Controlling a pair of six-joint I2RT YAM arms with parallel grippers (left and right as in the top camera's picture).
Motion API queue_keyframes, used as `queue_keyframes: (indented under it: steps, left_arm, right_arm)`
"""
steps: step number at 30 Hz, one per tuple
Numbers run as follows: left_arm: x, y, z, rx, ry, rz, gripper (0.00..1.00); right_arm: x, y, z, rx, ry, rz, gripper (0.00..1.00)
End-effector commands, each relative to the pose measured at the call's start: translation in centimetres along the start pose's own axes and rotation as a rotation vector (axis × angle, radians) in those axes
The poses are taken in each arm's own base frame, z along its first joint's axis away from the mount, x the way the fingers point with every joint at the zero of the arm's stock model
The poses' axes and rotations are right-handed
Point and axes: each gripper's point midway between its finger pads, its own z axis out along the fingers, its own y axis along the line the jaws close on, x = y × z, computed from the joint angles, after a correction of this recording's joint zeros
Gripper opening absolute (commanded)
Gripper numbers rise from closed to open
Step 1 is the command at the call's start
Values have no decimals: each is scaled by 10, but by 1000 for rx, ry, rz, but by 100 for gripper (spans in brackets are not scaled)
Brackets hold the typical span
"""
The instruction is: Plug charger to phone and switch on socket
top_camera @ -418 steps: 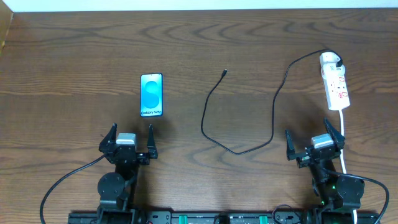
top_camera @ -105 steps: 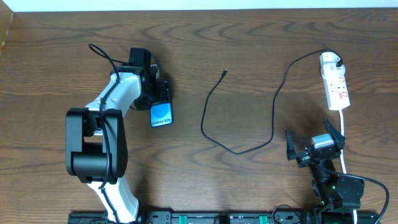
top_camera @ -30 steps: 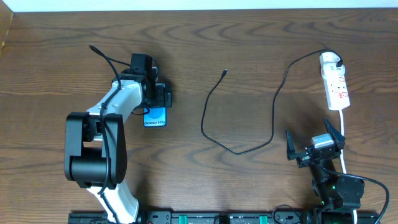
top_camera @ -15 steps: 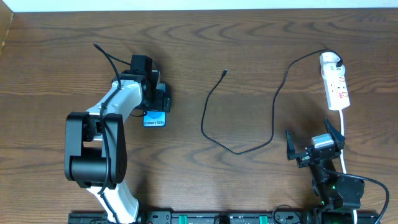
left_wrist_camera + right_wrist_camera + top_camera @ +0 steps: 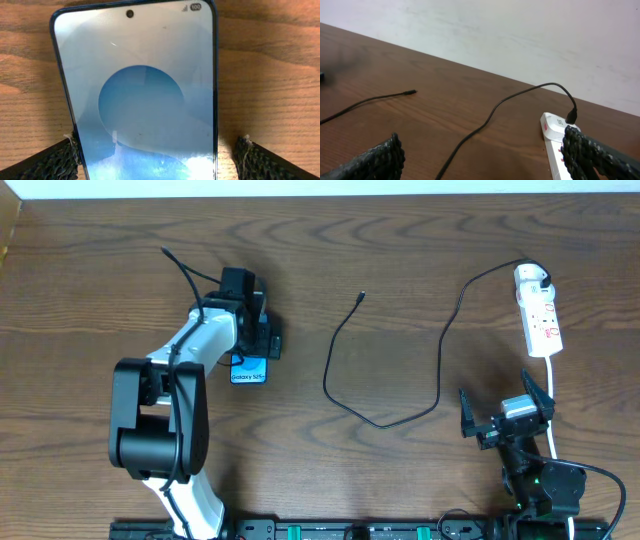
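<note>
Blue phone [image 5: 135,100] edges inside parted left hand [image 5: 156,147]

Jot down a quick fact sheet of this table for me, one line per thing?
phone: screen up and lit, on the table
left gripper: open, fingers either side of the phone
right gripper: open, holding nothing
charger: black cable loose on the wood, tip free, other end in the socket
socket: far right of the table, away from the phone
</note>
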Motion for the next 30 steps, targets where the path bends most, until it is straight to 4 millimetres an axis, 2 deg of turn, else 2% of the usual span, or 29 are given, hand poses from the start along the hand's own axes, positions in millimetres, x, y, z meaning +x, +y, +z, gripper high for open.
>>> queue_keyframes:
  steps: [1,10,20,24,25,30]
  left_arm:
    - [74,1,60,-26,259,-11,98]
    - [83,1,66,-29,292,-24,99]
    - [99,2,52,-35,393,-30,98]
    - [93,1,44,-37,408,-43,98]
    - [83,0,41,-35,392,-45,98]
    - [67,0,45,-31,327,-45,98]
  right_arm:
    - [0,2,0,-6,-1,6,99]
    - [0,2,0,-6,-1,6,99]
    - [0,2,0,-6,-1,6,99]
    - [0,2,0,-6,-1,6,99]
    - [0,2,0,-6,-1,6,99]
    - [0,2,0,-6,-1,6,99]
